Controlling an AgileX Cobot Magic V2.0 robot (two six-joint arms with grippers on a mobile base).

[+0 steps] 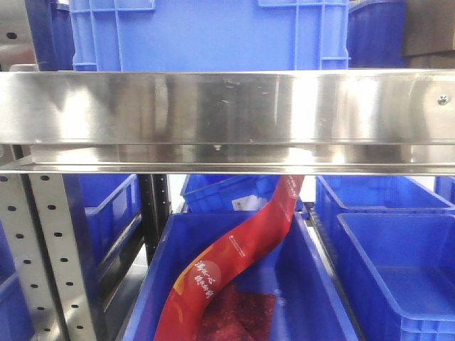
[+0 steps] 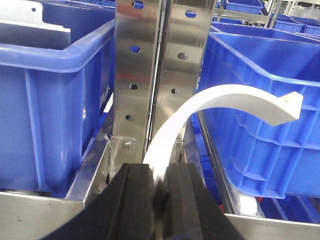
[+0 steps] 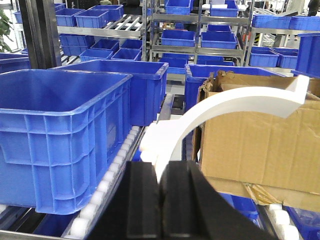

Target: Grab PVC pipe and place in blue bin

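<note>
left pincer (image 2: 159,172): matte black mount, white strip (image 2: 225,97), flat, smooth, arching up and right toward ribbed blue bin (image 2: 260,120); cannot tell if strip is the pvc pipe. shiny perforated steel post (image 2: 135,75) behind. right pincer (image 3: 161,170): likewise cannot tell; similar white strip (image 3: 235,100), seen against torn cardboard box (image 3: 260,145); glossy blue bin at left on white rollers (image 3: 107,185). front view: brushed steel shelf rail (image 1: 227,106), red printed band (image 1: 249,241) draped into bin below
</note>
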